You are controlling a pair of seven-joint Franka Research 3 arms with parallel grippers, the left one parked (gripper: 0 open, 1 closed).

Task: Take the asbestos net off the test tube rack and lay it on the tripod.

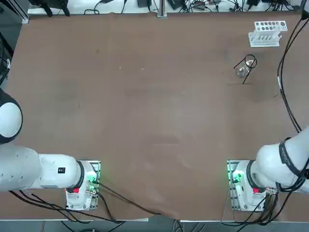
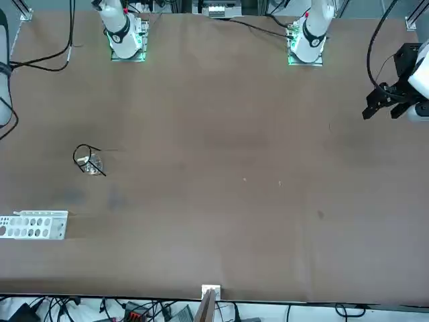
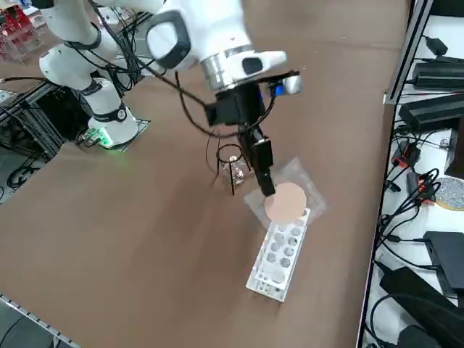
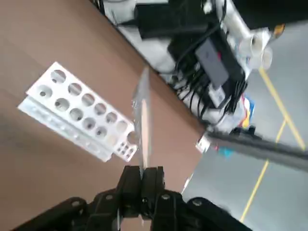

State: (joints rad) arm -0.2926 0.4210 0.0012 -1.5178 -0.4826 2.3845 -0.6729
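Note:
In the right side view my right gripper [image 3: 267, 187] is shut on one edge of the asbestos net [image 3: 290, 199]. The net is a grey mesh square with a beige disc, held tilted in the air well above the height of the white test tube rack [image 3: 279, 257]. The wrist view shows the net [image 4: 142, 120] edge-on, pinched between the fingertips, with the rack [image 4: 82, 113] below it. The black wire tripod [image 3: 230, 163] stands on the table just beyond the gripper. In the top view the rack [image 1: 265, 33] and tripod [image 1: 248, 65] sit at the far right corner.
A small clear glass object [image 1: 241, 71] sits at the tripod's foot. Cables and black power units [image 3: 435, 109] lie beyond the table's right edge, close to the rack. A black cable [image 1: 285, 92] trails over the table's right side.

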